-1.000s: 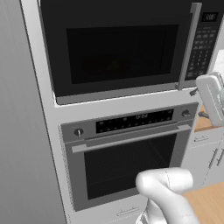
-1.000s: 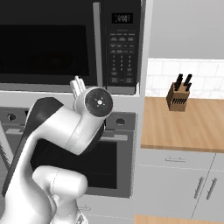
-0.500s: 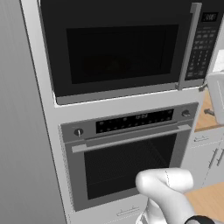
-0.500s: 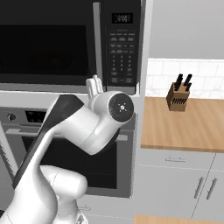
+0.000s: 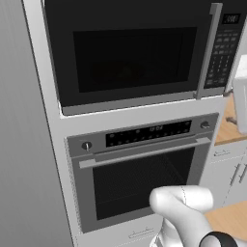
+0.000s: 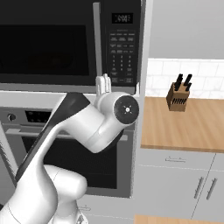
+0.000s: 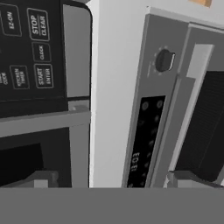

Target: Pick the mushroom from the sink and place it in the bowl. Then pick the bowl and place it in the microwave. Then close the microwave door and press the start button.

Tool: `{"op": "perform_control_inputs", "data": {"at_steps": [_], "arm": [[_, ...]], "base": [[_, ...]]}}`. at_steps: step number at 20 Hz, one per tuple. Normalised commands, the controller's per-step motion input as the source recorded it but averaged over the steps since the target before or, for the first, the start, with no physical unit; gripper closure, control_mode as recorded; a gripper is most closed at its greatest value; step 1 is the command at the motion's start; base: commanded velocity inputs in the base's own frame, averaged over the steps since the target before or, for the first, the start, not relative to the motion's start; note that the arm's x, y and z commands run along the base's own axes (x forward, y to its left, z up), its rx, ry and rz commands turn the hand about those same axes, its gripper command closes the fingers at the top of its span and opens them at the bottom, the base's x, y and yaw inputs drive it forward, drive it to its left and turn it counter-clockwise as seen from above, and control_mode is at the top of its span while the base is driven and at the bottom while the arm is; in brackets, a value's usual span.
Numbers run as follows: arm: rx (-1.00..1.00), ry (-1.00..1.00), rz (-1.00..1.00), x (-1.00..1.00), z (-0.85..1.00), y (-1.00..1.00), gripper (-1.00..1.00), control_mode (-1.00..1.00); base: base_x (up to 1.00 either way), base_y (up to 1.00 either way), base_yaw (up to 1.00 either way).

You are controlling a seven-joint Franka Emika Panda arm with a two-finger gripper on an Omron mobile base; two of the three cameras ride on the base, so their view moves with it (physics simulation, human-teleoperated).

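Far left in the left base view: a tall grey wall panel (image 5: 24, 144). Next to it, up high, the microwave (image 5: 140, 53), big and dark, with the microwave door (image 5: 128, 50) shut flat against the front. Behind the dark window, too dark to tell the bowl or the mushroom. Along the door's right edge, a long silver handle (image 5: 206, 50) standing straight up. Right of the handle, the black keypad (image 5: 223, 48) with a small clock at the top.

Below the microwave, the oven (image 5: 144, 169) with a round knob at each end of its dark strip, a long handle lying sideways, and a wide glass window. At the bottom, the white arm (image 5: 185, 212) curving up in front of the oven.

In the right base view, the arm's round joint sits in front of the oven's top, just under the keypad (image 6: 121, 48). In the hand view, the gripper (image 7: 113, 180) wide open, nothing between its two dark tips, looking at the keypad's start button (image 7: 43, 76) and the oven knob (image 7: 164, 60).

Further right, a wooden counter (image 6: 192, 127) with white cupboards under it. On the counter near the tiled wall, a knife block (image 6: 177, 97) with dark handles sticking up.
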Motion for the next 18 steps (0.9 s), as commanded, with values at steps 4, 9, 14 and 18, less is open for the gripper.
{"op": "perform_control_inputs", "data": {"at_steps": [4,9,14,18], "arm": [[0.10,0.00,-0.05,0.20,0.00,-0.02,-1.00,-1.00],[0.07,0.00,-0.01,0.21,0.01,-0.04,-1.00,-1.00],[0.03,0.00,0.00,0.27,0.01,0.00,-1.00,-1.00],[0.02,0.01,0.00,0.28,0.02,-0.04,-1.00,-1.00]], "base": [[0.00,0.00,0.00],[0.00,0.00,0.00],[0.00,0.00,0.00],[0.00,0.00,0.00]]}}
